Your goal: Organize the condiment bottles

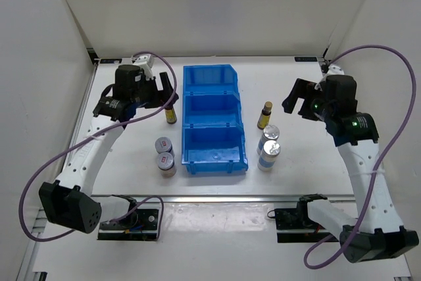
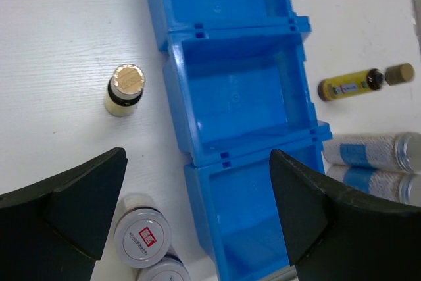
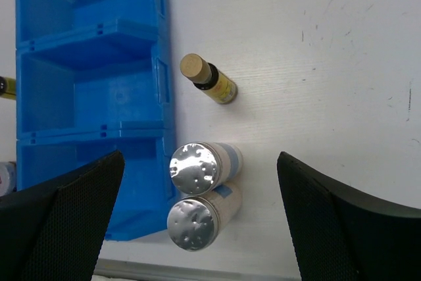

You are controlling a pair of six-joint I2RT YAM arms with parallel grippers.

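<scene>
We see a white desk (image 1: 296, 77), faintly grained and lightly scuffed, closed in by plain white panels (image 1: 197, 4) on the left, back and right. A blue bin (image 1: 212, 120) with three compartments sits mid-desk. On the desk to its left stand a slim dark bottle (image 1: 170, 115) and, nearer the arm bases, two silver-lidded jars (image 1: 163, 145) close together. To its right stand a second slim bottle (image 1: 265, 115) and two more jars (image 1: 270, 135). The left jaws and right jaws are spread wide, gripping nothing.

Left end effector (image 1: 167, 95) fingers spread; right end effector (image 1: 294, 99) likewise.
</scene>
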